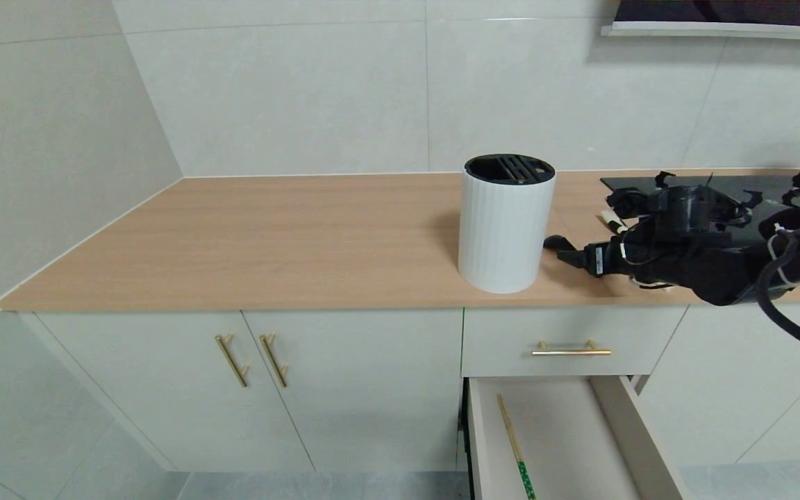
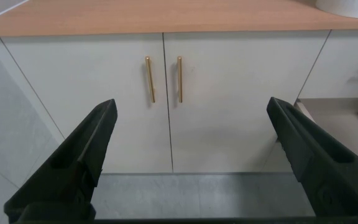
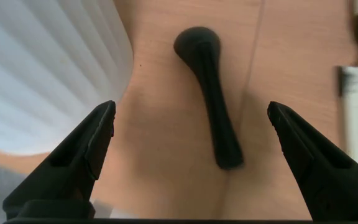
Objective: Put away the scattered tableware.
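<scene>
Right gripper (image 3: 190, 113): fingers (image 3: 92, 146) spread wide and holding nothing; low over the right part of the countertop, just right of the holder.
Black utensil (image 3: 213, 106): lies flat on the wood between the two open fingers, touching neither. Its rounded end points toward the holder and lies just beside it. I cannot tell what kind of utensil it is.
White holder (image 1: 504, 229): a ribbed cylinder standing upright near the front edge of the countertop, with a black slotted top. The slots are dark, so I cannot tell what is inside.
White piece with a dark tip (image 1: 610, 221): lies on the countertop right of the black utensil, near the front left corner of the cooktop; too small to tell what it is.
Cooktop (image 1: 632, 182): a black panel set into the far right of the countertop.
Countertop (image 1: 268, 236): light wood, running left to the tiled wall.
Open drawer (image 1: 619, 430): pulled out below the holder, under a shut drawer with a gold handle.
Drawer contents: one yellow chopstick (image 1: 513, 441) with a green end lies lengthwise along the left side of the drawer floor.
Left gripper (image 2: 191, 109): fingers (image 2: 82, 155) spread wide and holding nothing; it hangs low in front of the cabinet doors (image 2: 229, 112).
Door handles (image 2: 149, 79): two gold bars, upright side by side.
</scene>
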